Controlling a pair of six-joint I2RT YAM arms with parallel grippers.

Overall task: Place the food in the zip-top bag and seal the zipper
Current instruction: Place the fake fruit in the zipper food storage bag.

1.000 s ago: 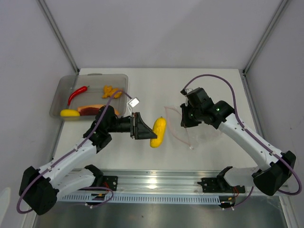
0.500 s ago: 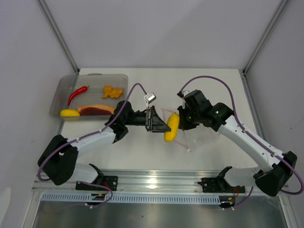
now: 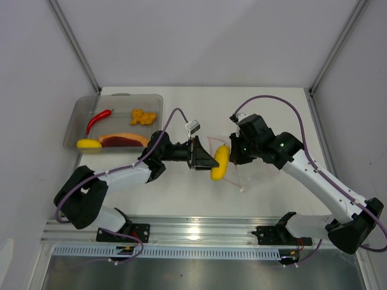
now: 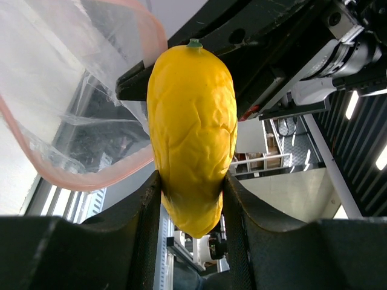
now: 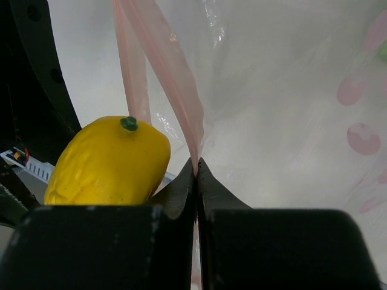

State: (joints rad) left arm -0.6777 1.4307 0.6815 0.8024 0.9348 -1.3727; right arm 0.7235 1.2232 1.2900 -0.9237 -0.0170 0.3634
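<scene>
My left gripper (image 3: 213,163) is shut on a long yellow toy fruit (image 3: 219,162), which fills the left wrist view (image 4: 192,127). Its tip is at the mouth of the clear zip-top bag (image 3: 257,171). My right gripper (image 3: 237,156) is shut on the bag's pinkish-red zipper strip (image 5: 166,66) and holds the mouth up; the yellow fruit (image 5: 112,163) shows beside my right fingers. The strip curves to the left of the fruit in the left wrist view (image 4: 91,178). A red chili (image 3: 98,120), orange bits (image 3: 143,116), an orange-red slice (image 3: 123,139) and another yellow piece (image 3: 88,144) lie in the grey tray.
The grey translucent tray (image 3: 115,99) stands at the back left of the white table. The metal rail (image 3: 199,232) with the arm bases runs along the near edge. Frame posts stand at the back corners.
My left arm has carried the yellow fruit rightward from mid-table to the bag's mouth. My right gripper has stayed shut on the zipper strip, shifting only slightly.
</scene>
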